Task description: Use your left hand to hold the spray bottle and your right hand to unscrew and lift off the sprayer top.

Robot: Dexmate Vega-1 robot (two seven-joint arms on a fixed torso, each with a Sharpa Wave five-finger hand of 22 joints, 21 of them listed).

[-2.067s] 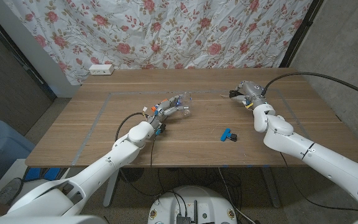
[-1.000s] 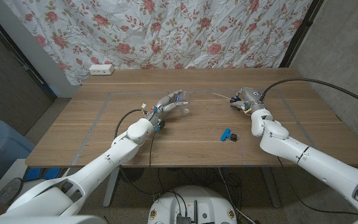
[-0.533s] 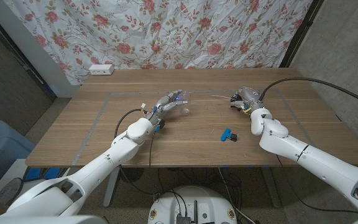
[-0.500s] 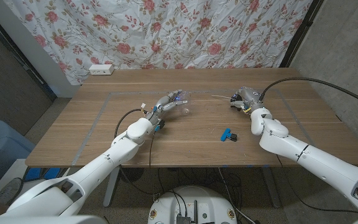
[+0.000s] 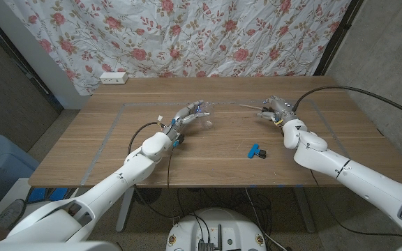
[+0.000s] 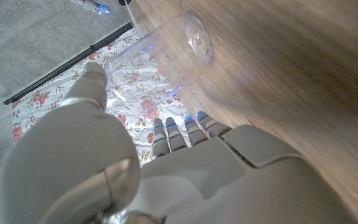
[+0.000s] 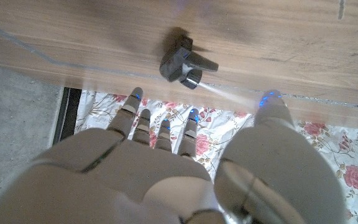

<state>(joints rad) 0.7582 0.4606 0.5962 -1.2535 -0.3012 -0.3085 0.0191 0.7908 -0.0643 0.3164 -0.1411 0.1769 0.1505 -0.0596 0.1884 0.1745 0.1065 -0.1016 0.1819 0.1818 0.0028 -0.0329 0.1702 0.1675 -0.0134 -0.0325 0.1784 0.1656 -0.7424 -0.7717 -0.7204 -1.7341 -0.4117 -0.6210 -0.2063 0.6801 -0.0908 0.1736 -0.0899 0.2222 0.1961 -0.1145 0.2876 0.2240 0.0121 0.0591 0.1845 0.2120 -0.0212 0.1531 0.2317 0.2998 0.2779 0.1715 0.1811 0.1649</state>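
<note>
My left hand (image 5: 185, 116) holds the clear spray bottle (image 5: 204, 111) left of the table's middle. In the left wrist view the bottle (image 6: 178, 53) sits between the thumb and the fingers (image 6: 180, 129), its rounded end near the wood. The dark sprayer top (image 7: 180, 62) lies on the table with its thin clear tube (image 7: 229, 93) trailing from it. My right hand (image 5: 279, 109) hovers by it at the far right, fingers (image 7: 161, 127) apart and nothing in them. In the head view the tube (image 5: 247, 106) shows as a faint line left of that hand.
A small blue and black object (image 5: 256, 150) lies on the wooden table (image 5: 222, 164) nearer the front, between the hands. A white power strip (image 5: 114, 77) sits at the far left edge. A flowered curtain hangs behind the table.
My left hand's fingers, spread wide two seconds ago, are still spread wide. The right hand has come slightly nearer and lower, then barely shifted.
</note>
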